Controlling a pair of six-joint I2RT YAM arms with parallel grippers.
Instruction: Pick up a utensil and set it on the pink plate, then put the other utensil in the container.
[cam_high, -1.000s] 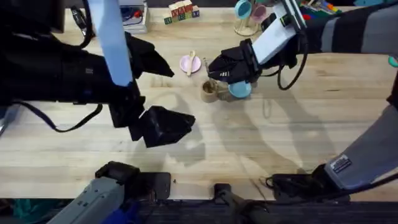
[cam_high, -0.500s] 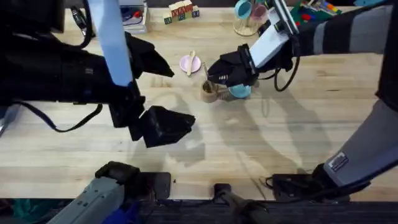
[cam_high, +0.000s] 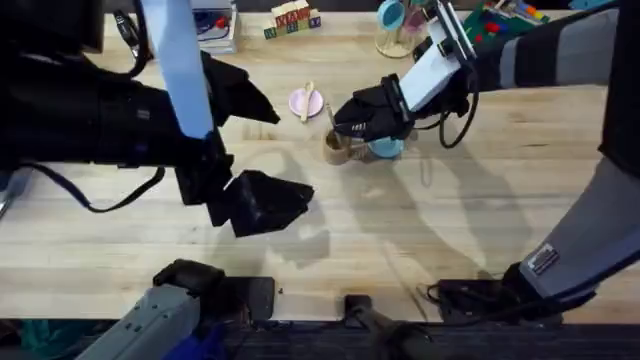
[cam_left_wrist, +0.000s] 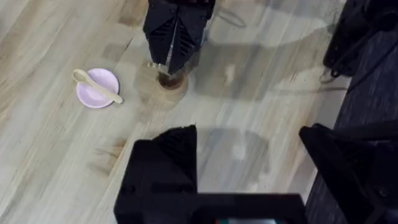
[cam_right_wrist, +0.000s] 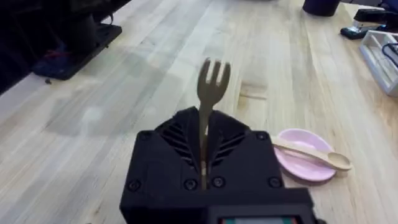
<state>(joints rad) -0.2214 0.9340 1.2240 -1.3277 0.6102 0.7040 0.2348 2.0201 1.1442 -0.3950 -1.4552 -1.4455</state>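
The pink plate lies at the far middle of the table with the wooden spoon resting across it; both also appear in the left wrist view, plate and spoon. The brown container stands just right of the plate. My right gripper hovers over it, shut on the wooden fork, whose tines stick out past the fingers. In the right wrist view the plate and spoon lie off to one side. My left gripper hangs open and empty over the middle of the table.
A light-blue dish lies right beside the container, partly under the right gripper. Toy blocks, a cup stand and a white box line the far edge. The left arm looms large over the left half.
The right gripper has come down slightly with the fork still in it. The left arm has not moved.
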